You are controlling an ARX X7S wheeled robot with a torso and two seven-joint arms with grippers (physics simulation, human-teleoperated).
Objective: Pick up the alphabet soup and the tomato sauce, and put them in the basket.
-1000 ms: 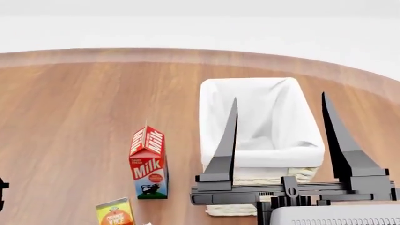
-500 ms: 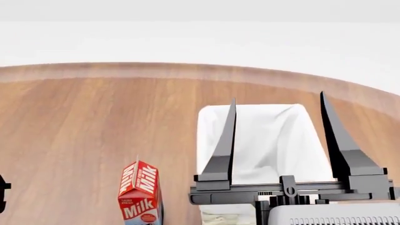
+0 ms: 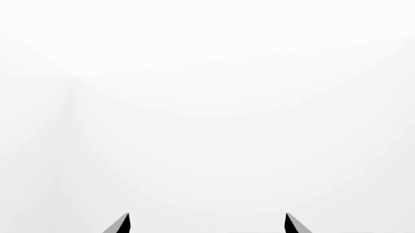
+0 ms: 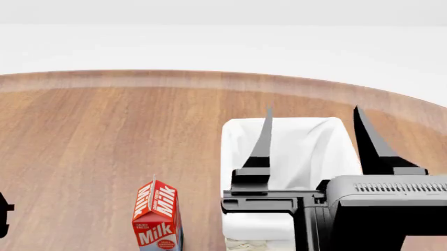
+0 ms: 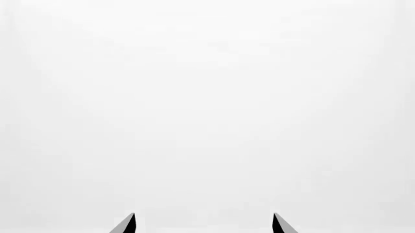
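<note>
Since half a second ago your right arm has tipped and moved a little farther into view, so its grey housing now fills the near right corner of the head view, while the bench [image 4: 104,136], the basket [image 4: 328,146] and the milk carton [image 4: 158,215] sit where they did. Your right pincer [image 4: 314,123] stands spread wide, empty, its two dark fingers pointing away from you over the basket's white cloth lining. The right wrist view shows only two fingertips apart against blank white. Your left pincer [image 3: 206,223] is open too, its two tips well apart at the edge of the left wrist view with nothing between them; in the head view only a dark sliver of that arm shows at the far left edge. The basket lies right of centre on the wooden bench, partly hidden by your right arm. The milk carton stands upright to its left, nearer you. Neither the alphabet soup nor the tomato sauce appears in any view.
</note>
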